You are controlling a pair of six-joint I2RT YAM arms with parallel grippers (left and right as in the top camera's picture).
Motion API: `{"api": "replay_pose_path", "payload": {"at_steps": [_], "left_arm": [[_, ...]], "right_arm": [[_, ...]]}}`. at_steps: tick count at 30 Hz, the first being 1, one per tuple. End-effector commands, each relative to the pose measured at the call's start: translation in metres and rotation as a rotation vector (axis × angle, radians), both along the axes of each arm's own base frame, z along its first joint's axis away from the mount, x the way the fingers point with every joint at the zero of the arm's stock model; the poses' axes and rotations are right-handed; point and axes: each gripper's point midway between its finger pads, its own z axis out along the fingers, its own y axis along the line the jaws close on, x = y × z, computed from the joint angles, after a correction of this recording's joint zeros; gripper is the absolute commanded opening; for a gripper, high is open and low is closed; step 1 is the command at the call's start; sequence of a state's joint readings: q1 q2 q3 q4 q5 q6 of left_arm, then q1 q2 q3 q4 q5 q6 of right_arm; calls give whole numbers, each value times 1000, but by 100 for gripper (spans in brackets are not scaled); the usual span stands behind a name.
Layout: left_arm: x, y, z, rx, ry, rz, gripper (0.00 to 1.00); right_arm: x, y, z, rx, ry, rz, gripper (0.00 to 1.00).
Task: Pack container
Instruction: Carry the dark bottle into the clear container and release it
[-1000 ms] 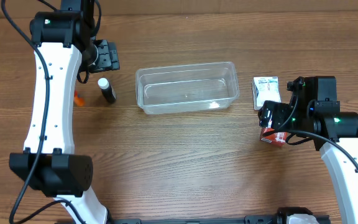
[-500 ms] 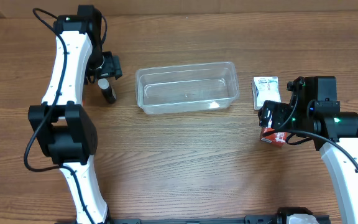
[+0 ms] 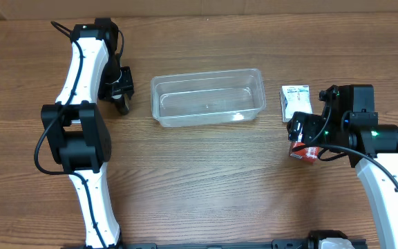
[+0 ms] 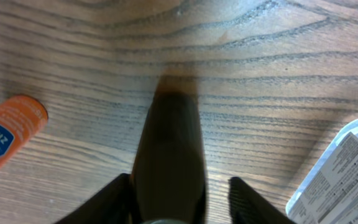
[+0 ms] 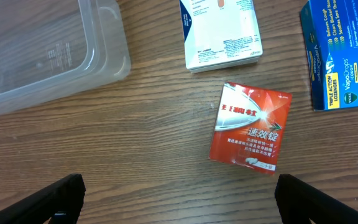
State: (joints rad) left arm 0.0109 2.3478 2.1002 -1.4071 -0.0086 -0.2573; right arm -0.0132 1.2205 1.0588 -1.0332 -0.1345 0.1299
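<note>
The container (image 3: 208, 97), a clear plastic tub, lies empty at mid-table; its corner (image 5: 48, 50) shows in the right wrist view. A small dark bottle (image 3: 122, 106) stands left of it. My left gripper (image 3: 121, 95) is down over this bottle (image 4: 169, 149), half narrowed. Its left finger (image 4: 114, 202) touches the bottle, while the right finger (image 4: 247, 199) is still a gap away. My right gripper (image 5: 194, 208) hangs wide open with nothing between its fingers, just short of a red box (image 5: 248, 127).
An orange tube (image 4: 11, 134) lies near the bottle. A white box (image 5: 221, 31) and a blue box (image 5: 344, 53) lie beyond the red box (image 3: 304, 153). A pale printed edge (image 4: 340, 174) shows at the left wrist view's right side.
My left arm swung in toward the container and came down over the dark bottle, its jaws narrowing round it. The right arm has not moved.
</note>
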Motion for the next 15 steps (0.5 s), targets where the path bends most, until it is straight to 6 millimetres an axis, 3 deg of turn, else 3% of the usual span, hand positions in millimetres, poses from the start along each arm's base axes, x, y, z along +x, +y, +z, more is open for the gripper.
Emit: {"api": "replay_pose_path", "payload": {"at_steps": [1, 5, 7, 10, 15], "left_arm": [[-2, -2, -2, -17, 12, 5, 44], [-5, -2, -2, -17, 21, 5, 40], [-6, -2, -2, -17, 28, 5, 31], [-8, -2, 0, -17, 34, 5, 31], [-7, -7, 18, -40, 8, 6, 20]], "right_arm": [[6, 0, 12, 6, -39, 2, 100], [6, 0, 12, 6, -39, 2, 100], [6, 0, 12, 7, -39, 2, 100], [6, 0, 12, 6, -39, 3, 100], [6, 0, 12, 6, -40, 2, 100]]}}
